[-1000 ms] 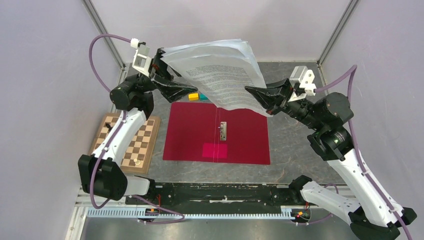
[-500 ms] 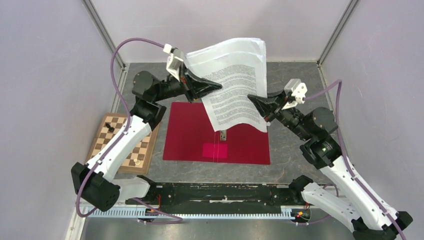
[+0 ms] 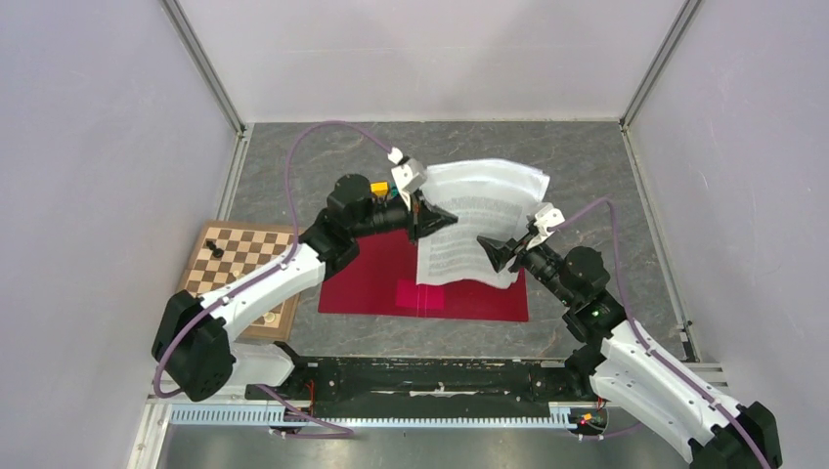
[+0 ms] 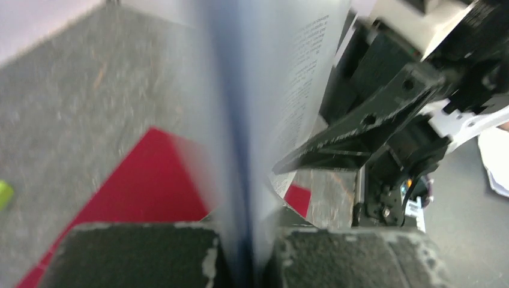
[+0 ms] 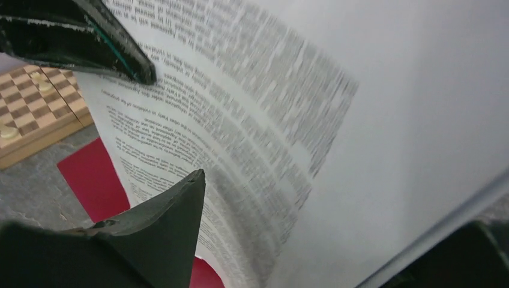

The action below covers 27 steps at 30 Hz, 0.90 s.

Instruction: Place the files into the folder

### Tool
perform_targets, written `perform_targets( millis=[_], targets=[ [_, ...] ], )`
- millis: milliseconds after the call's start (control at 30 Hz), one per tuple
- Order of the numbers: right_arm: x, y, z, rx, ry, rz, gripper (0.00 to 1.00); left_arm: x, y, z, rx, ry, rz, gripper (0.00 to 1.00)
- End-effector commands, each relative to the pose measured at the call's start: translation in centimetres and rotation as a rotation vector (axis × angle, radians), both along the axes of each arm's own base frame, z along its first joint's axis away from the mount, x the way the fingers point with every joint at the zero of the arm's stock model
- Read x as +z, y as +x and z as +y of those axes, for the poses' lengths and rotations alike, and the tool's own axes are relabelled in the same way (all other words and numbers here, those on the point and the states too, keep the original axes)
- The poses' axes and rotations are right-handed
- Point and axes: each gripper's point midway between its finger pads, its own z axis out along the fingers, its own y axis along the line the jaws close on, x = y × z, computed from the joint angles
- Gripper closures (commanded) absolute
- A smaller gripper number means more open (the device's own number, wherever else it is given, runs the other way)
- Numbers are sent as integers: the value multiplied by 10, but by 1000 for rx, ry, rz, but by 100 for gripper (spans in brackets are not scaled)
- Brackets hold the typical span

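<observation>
The files (image 3: 486, 217), a stack of white printed sheets, hang curved just above the right half of the red folder (image 3: 376, 283), which lies open and flat on the table. My left gripper (image 3: 437, 217) is shut on the sheets' left edge. In the left wrist view the paper (image 4: 240, 120) runs edge-on between the pads of the left gripper (image 4: 246, 255). My right gripper (image 3: 492, 251) is at the sheets' lower right edge. Its jaws stand apart with the files (image 5: 336, 120) between them in the right gripper (image 5: 336, 210).
A wooden chessboard (image 3: 244, 278) with a few pieces lies left of the folder. Small yellow and teal blocks (image 3: 379, 188) sit behind the left arm. The enclosure's walls and metal posts ring the grey table (image 3: 587, 166).
Both arms have come down and inward, bringing the files from high up to just over the folder. The left gripper has closed on the sheets and the right jaws have come apart.
</observation>
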Motion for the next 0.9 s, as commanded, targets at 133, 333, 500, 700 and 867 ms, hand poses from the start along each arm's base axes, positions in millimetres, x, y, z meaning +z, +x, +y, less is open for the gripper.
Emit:
perform_targets(
  millis=[133,333,500,700,867],
  targets=[
    [-29,-1,-4,0,80,-26,38,-49,-3,3,152,71,-102,98],
    [-45,-7,5,64,69,2,38,-68,-12,6,216,45,-145,97],
    [-35,-8,8,84,76,-15,38,-62,-8,17,290,34,-199,94],
    [-5,-1,18,117,82,-57,41,-37,3,24,364,-6,-282,96],
    [-4,0,20,122,85,-56,41,-46,5,31,400,-1,-264,89]
  ],
)
